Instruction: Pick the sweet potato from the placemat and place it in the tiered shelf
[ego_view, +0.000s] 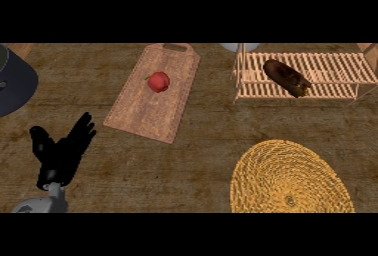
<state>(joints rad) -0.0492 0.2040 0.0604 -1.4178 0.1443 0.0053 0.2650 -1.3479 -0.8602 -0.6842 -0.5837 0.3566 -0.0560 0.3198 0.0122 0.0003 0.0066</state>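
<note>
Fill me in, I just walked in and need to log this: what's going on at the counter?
Nothing is being handled right now. The sweet potato already lies on the tiered shelf, and the woven placemat is bare. The left hand rests open at the lower left; the right hand is out of view. A red fruit sits on the cutting board.

Dark brown sweet potato (287, 77), oblong, lying slantwise on the slatted top of the pale wooden tiered shelf (332, 75), far up and right of the left hand (63, 150). Round woven straw placemat (289, 177) flat, right of that hand, seemingly bare.
</note>
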